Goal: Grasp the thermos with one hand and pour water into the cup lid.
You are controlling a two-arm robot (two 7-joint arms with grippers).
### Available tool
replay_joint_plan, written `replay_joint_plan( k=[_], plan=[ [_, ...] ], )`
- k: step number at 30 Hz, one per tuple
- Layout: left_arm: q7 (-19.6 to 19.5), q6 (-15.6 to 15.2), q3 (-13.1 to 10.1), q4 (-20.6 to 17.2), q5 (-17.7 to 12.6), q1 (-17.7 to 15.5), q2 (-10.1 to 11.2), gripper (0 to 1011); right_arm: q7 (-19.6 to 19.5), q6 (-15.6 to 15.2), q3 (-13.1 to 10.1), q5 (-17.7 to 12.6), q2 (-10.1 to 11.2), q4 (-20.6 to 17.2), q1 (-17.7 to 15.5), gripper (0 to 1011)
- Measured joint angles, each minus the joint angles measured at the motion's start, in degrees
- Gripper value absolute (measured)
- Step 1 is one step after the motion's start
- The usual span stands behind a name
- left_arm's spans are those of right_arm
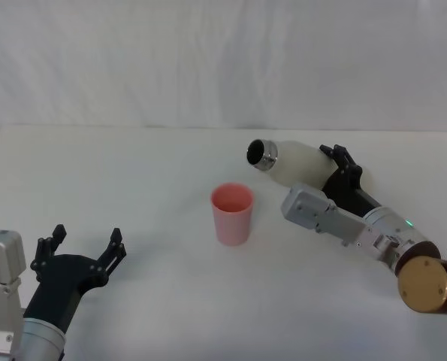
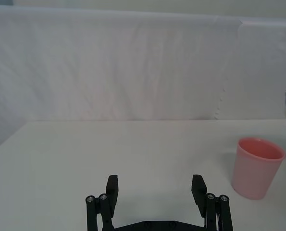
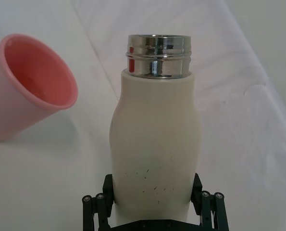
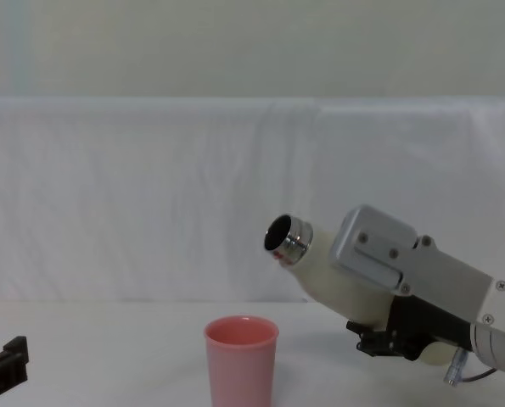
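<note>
Head view first: the right gripper has its jaws closed around the lower body of the tall cream-white thermos with the shiny threaded steel neck, holding it lifted off the white worktop and tipped well over, its open mouth aimed toward the robot's left. The small salmon-pink plastic cup lid stands upright just beside and nearer the robot than that mouth. The left gripper hovers low at the robot's left, well apart from the cup lid, jaws spread wide and holding nothing.

From the left wrist view, the left gripper is open and empty, and the cup lid stands off to one side on the worktop.

In the right wrist view, the black fingers press against both sides of the thermos near its base; the cup lid sits close beside the steel neck, its inside looking dry.

The chest view shows the thermos slanted with its mouth raised above the cup lid and slightly to the robot's right of it; no water is falling.

So the grasp and lift look done and the tilt is under way. I'd judge that what's left is bringing the mouth squarely over the cup lid and tipping further until water runs.
</note>
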State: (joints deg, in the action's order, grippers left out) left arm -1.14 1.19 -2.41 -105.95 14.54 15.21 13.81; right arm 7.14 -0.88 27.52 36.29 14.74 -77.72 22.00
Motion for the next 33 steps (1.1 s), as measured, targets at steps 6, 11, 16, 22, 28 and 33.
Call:
replay_joint_plan(
  k=[6, 11, 16, 22, 28, 33],
  plan=[
    [0.00, 0.00, 0.00, 0.00, 0.00, 0.00, 0.00, 1001, 0.02, -0.29, 0.78, 1.61, 0.56, 0.07, 0.48, 951],
    [0.00, 0.00, 0.00, 0.00, 0.00, 0.00, 0.00, 1001, 0.36, -0.45, 1.24, 2.54, 0.97, 0.05, 0.81, 951],
    [0.00, 0.00, 0.00, 0.00, 0.00, 0.00, 0.00, 1001, 0.83, -0.81, 1.69, 3.45, 1.35, -0.21, 1.26, 951],
    [0.00, 0.00, 0.00, 0.00, 0.00, 0.00, 0.00, 1001, 1.22, -1.15, 2.22, 4.39, 1.70, -0.40, 1.73, 951],
    [0.00, 0.00, 0.00, 0.00, 0.00, 0.00, 0.00, 1001, 1.48, -1.38, 2.85, 5.37, 1.88, -0.41, 2.25, 951],
    [0.00, 0.00, 0.00, 0.00, 0.00, 0.00, 0.00, 1001, 1.63, -1.55, 3.32, 5.97, 1.84, 0.07, 2.70, 951]
  ],
)
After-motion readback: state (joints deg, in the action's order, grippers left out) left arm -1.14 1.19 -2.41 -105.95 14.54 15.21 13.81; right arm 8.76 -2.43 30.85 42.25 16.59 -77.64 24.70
